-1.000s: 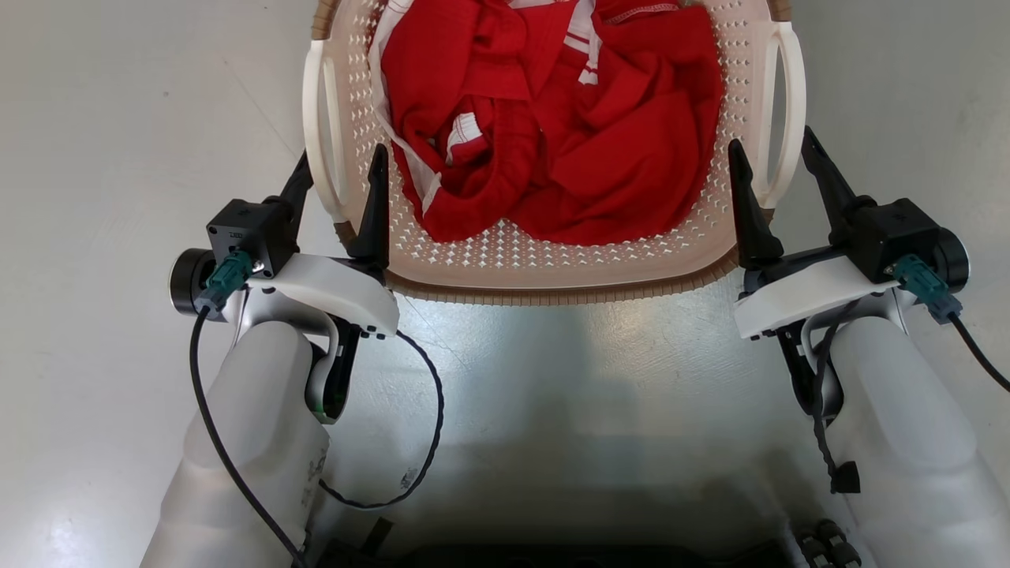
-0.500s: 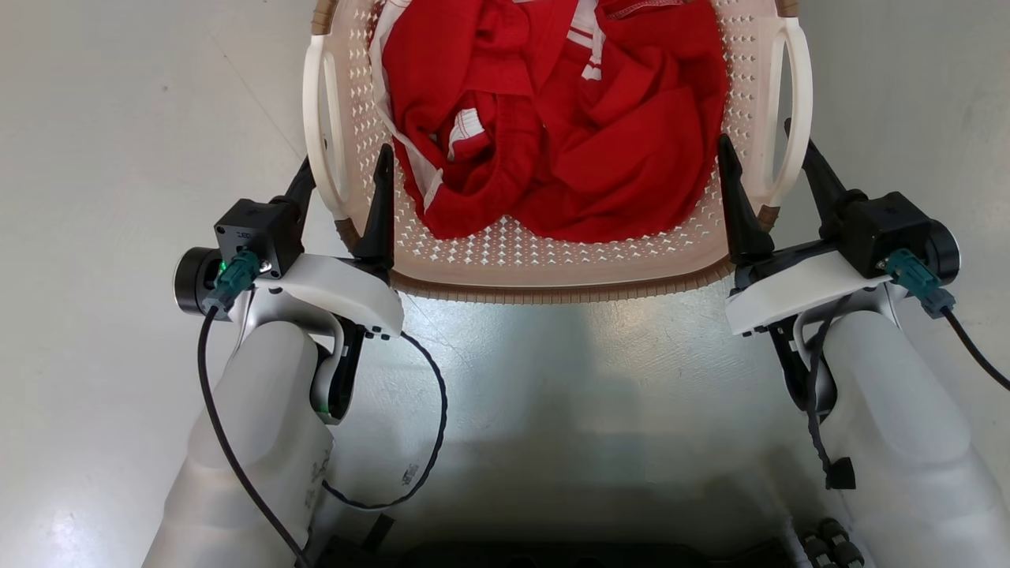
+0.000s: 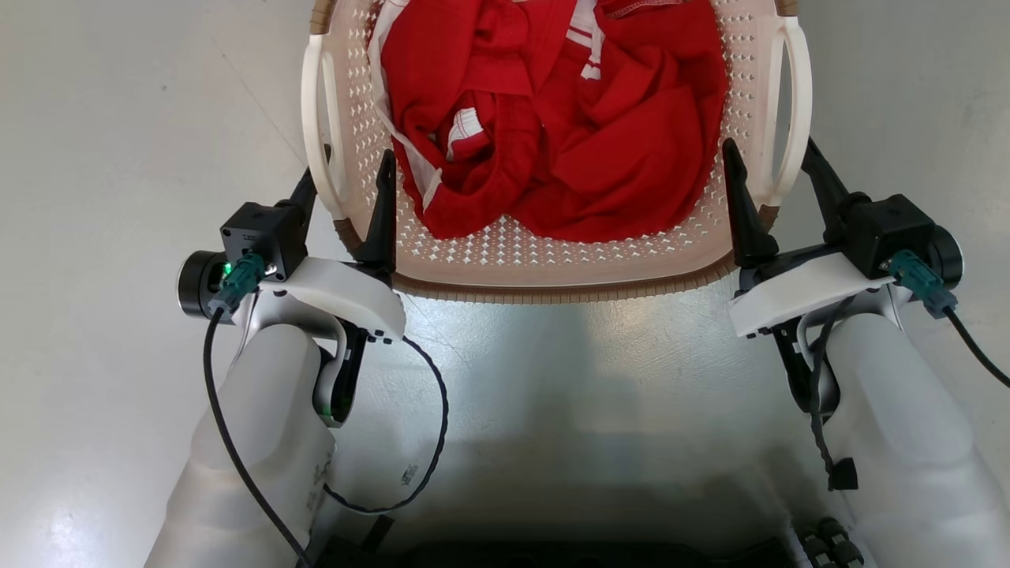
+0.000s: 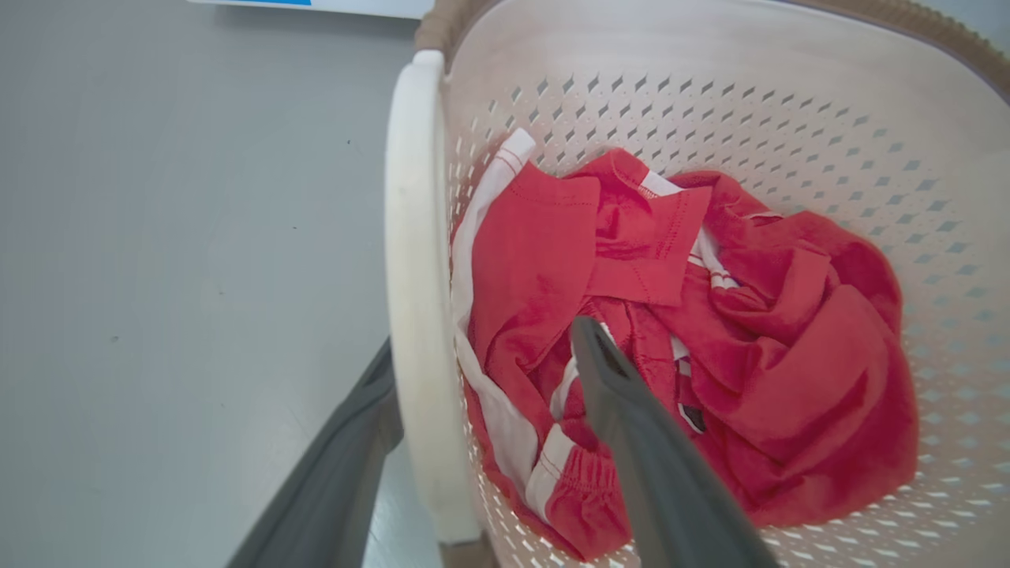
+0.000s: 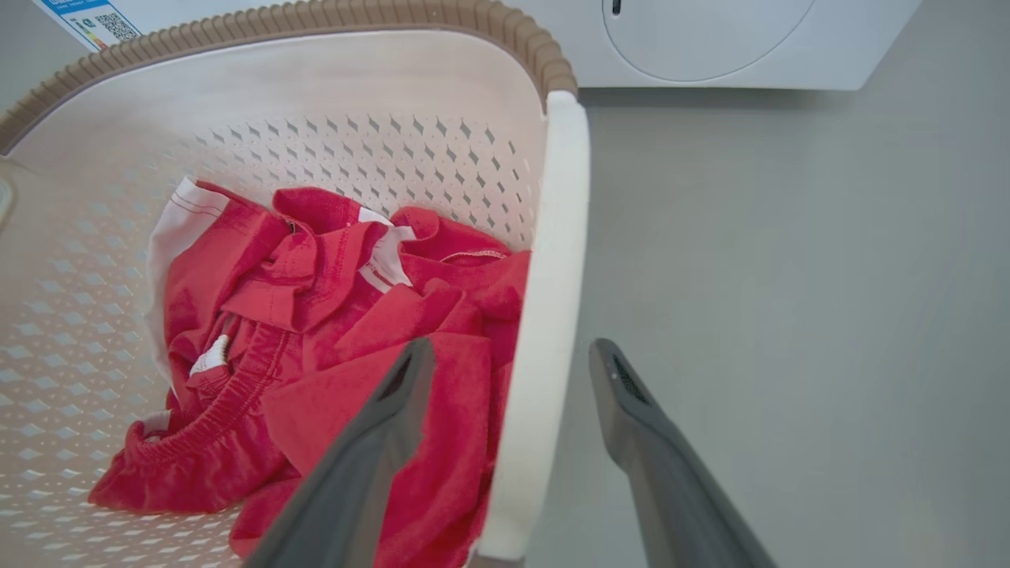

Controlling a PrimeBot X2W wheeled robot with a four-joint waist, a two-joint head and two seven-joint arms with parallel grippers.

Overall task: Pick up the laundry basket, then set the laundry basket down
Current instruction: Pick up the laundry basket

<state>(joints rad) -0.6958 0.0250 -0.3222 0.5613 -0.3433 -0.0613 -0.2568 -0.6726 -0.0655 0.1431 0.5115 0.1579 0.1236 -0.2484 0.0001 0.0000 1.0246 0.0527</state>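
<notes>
1. Grey glossy floor (image 3: 118, 118) surrounds the scene. At 7 o'clock in the head view the pale left forearm (image 3: 252, 410) rises, with a black cable (image 3: 438, 410) looping beside it.
2. The left gripper (image 3: 355, 158) sits at 10 o'clock in the head view. Its two dark fingers are spread wide and clamp nothing. One finger stands outside the basket wall and the other inside it.
3. The white left handle (image 3: 316, 118) passes between those fingers. In the left wrist view the left gripper (image 4: 485, 339) straddles this handle (image 4: 410, 276), which runs from 12 o'clock down to 6 o'clock. The outer finger is partly hidden behind it.
4. The laundry basket (image 3: 552, 292) fills 12 o'clock of the head view, directly ahead of the robot and between the two arms. It has cream perforated walls and a brown ribbed rim.
5. Crumpled red clothing (image 3: 568, 134) with white trim lies inside the basket.
6. The white right handle (image 3: 797, 102) runs along the basket's 3 o'clock side.
7. The right gripper (image 3: 767, 146), at 2 o'clock in the head view above the right forearm (image 3: 899, 410), is likewise spread wide and holds nothing. In the right wrist view the right gripper (image 5: 513, 347) has one finger over the clothing and one over the floor, with the handle (image 5: 552, 276) between them.
8. A white washing machine (image 5: 710, 39) stands at 1 o'clock in the right wrist view, beyond the basket.
</notes>
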